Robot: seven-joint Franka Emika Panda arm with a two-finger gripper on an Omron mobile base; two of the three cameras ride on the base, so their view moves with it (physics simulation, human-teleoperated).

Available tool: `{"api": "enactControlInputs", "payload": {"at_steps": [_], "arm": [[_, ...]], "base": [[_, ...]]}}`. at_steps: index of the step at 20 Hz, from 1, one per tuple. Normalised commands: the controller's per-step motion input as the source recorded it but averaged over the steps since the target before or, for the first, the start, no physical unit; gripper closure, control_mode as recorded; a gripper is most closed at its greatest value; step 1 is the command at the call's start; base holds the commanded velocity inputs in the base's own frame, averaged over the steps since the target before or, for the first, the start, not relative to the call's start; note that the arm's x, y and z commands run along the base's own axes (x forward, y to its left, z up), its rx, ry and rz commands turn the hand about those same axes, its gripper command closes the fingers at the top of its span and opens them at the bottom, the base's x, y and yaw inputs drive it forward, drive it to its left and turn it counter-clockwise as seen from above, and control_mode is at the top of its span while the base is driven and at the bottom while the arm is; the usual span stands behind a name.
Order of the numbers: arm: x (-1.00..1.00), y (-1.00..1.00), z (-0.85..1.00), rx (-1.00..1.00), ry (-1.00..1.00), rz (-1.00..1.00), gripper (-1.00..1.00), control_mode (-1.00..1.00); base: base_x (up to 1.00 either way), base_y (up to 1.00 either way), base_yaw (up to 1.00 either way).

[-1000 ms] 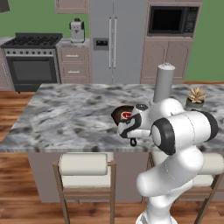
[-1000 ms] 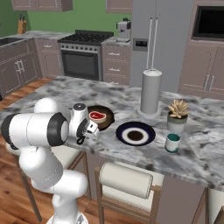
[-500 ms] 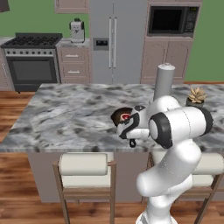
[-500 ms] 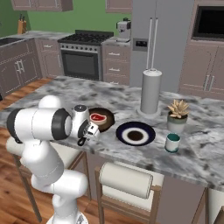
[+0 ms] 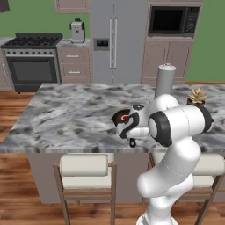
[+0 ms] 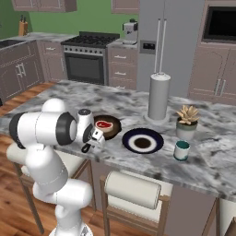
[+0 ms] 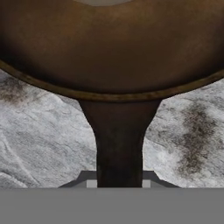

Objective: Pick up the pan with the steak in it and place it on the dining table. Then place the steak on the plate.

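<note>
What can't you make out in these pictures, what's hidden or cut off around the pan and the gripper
- Gripper fingertips: hand view, cut off by the bottom edge, though shut on the pan handle.
- Steak: hand view, cut off by the top edge.
- Pan's near side: left base view, hidden behind the robot's wrist.
- Plate: left base view, hidden behind the arm.

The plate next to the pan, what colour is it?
The plate is dark navy around the rim, white inside, with a dark middle. The right base view shows it best.

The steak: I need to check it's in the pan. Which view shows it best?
The right base view: the steak lies in plain sight in the pan. In the left base view the arm covers most of it; the hand view catches just a pale edge.
</note>
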Motion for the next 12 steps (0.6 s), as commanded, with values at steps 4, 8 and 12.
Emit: {"api": "enactControlInputs", "payload": {"at_steps": [4, 8, 12], "arm": [[0.24, -0.12, -0.27, -0.03, 0.01, 0.00, 1.00, -1.00], [0.02, -0.01, -0.05, 0.00, 0.01, 0.00, 1.00, -1.00], [0.00, 0.00, 0.00, 0.00, 0.01, 0.00, 1.00, -1.00]], "base": [[0.00, 0.00, 0.00], [0.00, 0.00, 0.00], [0.00, 0.00, 0.00]]}}
